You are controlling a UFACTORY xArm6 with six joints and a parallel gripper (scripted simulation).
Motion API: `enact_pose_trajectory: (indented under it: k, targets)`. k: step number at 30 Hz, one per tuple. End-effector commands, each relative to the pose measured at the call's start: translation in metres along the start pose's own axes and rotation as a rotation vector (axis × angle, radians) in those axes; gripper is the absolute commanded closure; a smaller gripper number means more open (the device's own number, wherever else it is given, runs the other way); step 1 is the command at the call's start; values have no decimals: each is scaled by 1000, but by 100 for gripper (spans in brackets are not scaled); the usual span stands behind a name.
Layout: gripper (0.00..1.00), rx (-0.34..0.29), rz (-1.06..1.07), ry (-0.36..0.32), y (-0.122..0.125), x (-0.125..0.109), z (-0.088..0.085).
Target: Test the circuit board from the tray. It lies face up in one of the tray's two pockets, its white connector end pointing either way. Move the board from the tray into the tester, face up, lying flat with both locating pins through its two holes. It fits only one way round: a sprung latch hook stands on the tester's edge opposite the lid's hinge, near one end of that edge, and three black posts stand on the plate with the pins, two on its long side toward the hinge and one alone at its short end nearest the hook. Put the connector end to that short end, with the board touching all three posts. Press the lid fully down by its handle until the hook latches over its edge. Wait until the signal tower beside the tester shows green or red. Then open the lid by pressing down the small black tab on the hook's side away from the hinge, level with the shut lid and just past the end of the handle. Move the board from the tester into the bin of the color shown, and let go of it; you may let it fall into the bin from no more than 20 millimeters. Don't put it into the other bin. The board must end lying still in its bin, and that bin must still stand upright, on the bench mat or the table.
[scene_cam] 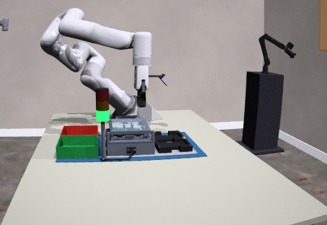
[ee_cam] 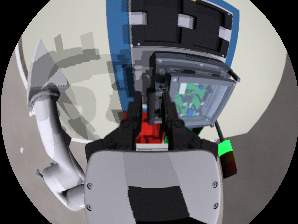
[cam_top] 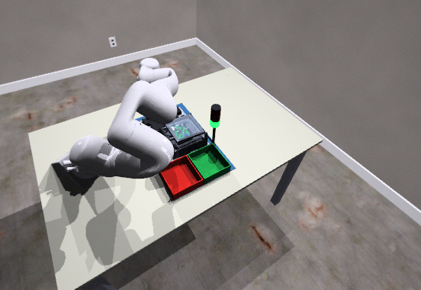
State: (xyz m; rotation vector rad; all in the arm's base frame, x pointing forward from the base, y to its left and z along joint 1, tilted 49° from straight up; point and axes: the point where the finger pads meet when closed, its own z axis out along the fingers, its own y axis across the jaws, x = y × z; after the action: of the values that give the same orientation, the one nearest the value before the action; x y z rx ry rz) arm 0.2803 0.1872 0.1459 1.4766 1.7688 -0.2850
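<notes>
The circuit board (cam_top: 181, 130) lies in the tester (scene_cam: 130, 145), seen through the clear lid (scene_cam: 128, 125), which sits raised at a slant above the tester's body. Directly above it hangs the gripper (scene_cam: 142, 102), pointing straight down, well clear of the lid — its fingers stand partly apart, a narrow gap, with nothing between them.

Below the gripper and to one side, the signal tower (scene_cam: 102, 103) shows green on its lowest segment; the two upper segments are dark. Past the tower sit the green bin (scene_cam: 77, 147) and the red bin (scene_cam: 79, 130), touching each other, both upright, nothing visible inside either. On the tester's other side lies the black tray (scene_cam: 173, 141), no board visible in its pockets.

All of these stand on a blue bench mat (scene_cam: 198, 153), which lies on a pale cream table (scene_cam: 166, 187) with dark legs. The arm's shadows fall across the table top near its base.

The room — grey walls, white baseboard, a mottled grey floor with rust-coloured stains. A wall outlet (cam_top: 112, 41) is set low on one wall. Beyond the table stands a black pedestal (scene_cam: 263, 110) bearing a small dark arm.
</notes>
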Motion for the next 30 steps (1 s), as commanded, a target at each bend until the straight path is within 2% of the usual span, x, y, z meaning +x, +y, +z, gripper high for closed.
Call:
enact_pose_trajectory:
  k: [1, 11, 20, 22, 30]
  targets:
    - [73, -2, 1, 2, 1, 0, -1]
    - [73, -2, 1, 2, 1, -5, -1]
    - [73, -2, 1, 2, 0, -39, -1]
    - [73, -2, 1, 2, 0, -39, -1]
    - [73, -2, 1, 2, -1, -62, -1]
